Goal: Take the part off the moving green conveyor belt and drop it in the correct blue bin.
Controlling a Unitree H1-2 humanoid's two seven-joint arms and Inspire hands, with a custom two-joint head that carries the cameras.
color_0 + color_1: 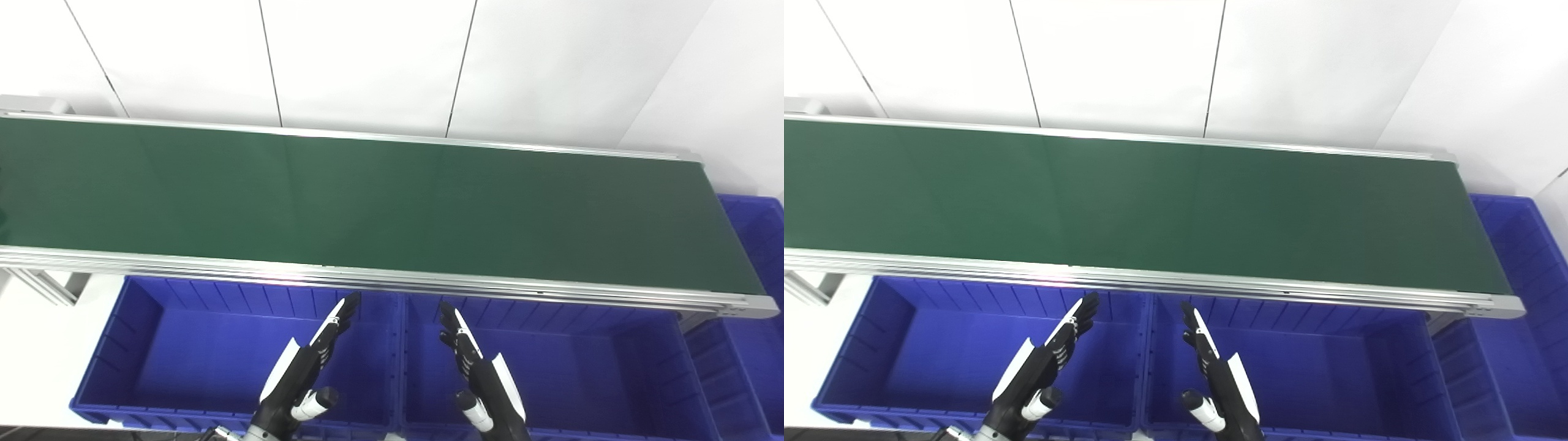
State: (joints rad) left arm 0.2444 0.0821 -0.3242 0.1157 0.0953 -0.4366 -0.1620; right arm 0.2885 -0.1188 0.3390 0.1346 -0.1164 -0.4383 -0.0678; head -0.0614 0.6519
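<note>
Left hand [303, 373] and right hand [481, 373], black-and-white, hover low over two deep blue plastic bins [202, 355], fingers [340, 315] straight and close together, holding nothing. Long green conveyor belt [367, 202] beyond fingertips: no part in view. Neither hand nearer yet.

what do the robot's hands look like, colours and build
Both the left hand and the right hand are mostly black, with slim segmented black fingers. Each carries a white shell panel along the back, tapering toward the fingers. The thumbs are white cylinders with black tips. No cables or markings are visible.
</note>
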